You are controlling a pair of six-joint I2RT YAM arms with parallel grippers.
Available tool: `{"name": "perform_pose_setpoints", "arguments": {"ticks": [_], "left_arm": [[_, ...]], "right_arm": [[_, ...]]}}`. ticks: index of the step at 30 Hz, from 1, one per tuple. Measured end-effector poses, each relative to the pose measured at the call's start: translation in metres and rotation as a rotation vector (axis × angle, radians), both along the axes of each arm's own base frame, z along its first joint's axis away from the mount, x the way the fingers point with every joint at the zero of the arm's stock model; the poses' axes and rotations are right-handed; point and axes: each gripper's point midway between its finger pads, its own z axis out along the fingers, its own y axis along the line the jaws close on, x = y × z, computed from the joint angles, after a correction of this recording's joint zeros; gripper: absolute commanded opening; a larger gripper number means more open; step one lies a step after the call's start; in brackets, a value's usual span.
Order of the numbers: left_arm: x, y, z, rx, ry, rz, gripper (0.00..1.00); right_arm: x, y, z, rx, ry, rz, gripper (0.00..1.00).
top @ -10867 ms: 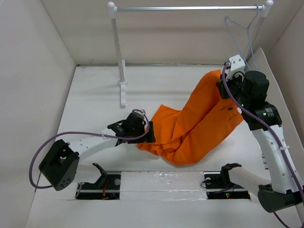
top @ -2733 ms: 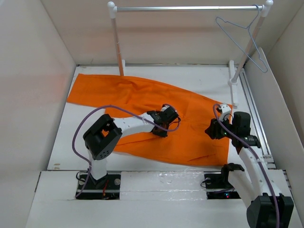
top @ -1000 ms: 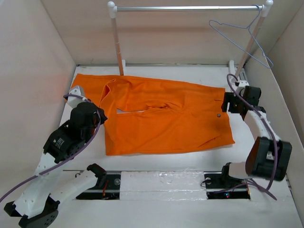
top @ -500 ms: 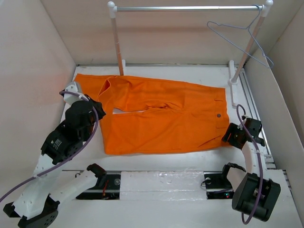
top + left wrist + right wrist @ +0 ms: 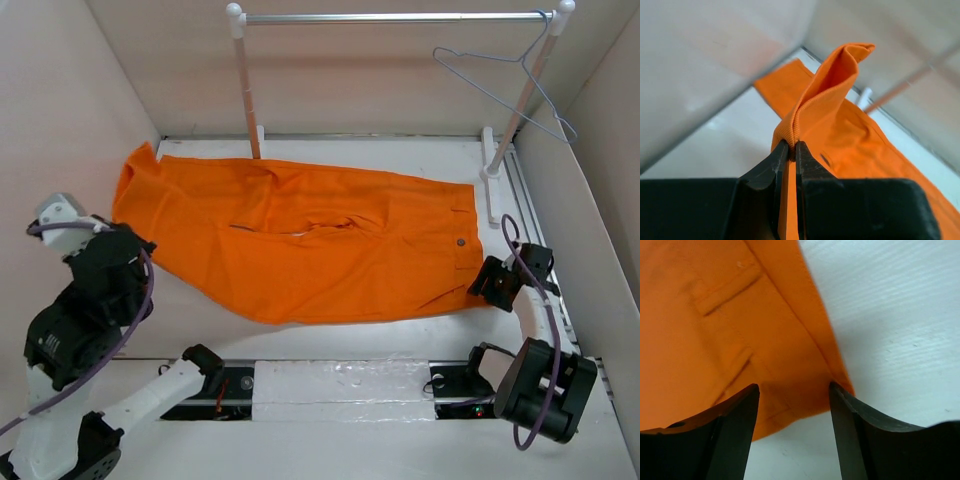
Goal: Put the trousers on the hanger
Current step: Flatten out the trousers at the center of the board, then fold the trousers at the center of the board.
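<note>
Orange trousers [image 5: 330,240] — hem tight between left fingers [image 5: 760,175], waistband corner between spread right fingers [image 5: 735,440]

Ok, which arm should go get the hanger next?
Probably the right. The right gripper is open, gripping nothing, on the same side as the hanger. The left gripper is shut on the trousers at the opposite side.

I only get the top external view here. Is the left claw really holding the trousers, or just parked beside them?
Observer: Left wrist view shows the left claw shut on a folded edge of the trousers.
Operator: And the right claw?
Observer: The right claw is open, the trousers' corner between its fingers, not pinched.
Operator: Cloth flat there?
Observer: Yes, flat on the table, belt loop showing.
</note>
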Motion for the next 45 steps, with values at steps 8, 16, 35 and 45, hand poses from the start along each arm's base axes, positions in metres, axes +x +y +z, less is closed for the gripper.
{"name": "perform_pose_setpoints", "arguments": {"ticks": [8, 16, 35, 45], "left_arm": [[-0.055, 0.054, 0.019, -0.059, -0.122, 0.136, 0.00], [-0.031, 0.034, -0.022, 0.006, -0.007, 0.123, 0.00], [0.011, 0.013, -0.055, 0.104, -0.004, 0.143, 0.00], [0.070, -0.027, -0.083, 0.254, 0.134, 0.103, 0.00]], "right_arm": [[-0.016, -0.007, -0.003, -0.007, 0.080, 0.052, 0.64], [-0.016, -0.024, 0.015, -0.041, 0.114, 0.087, 0.70], [0.001, -0.020, 0.032, -0.068, -0.011, 0.130, 0.00], [0.016, -0.057, 0.122, -0.316, -0.069, 0.164, 0.00]]}}
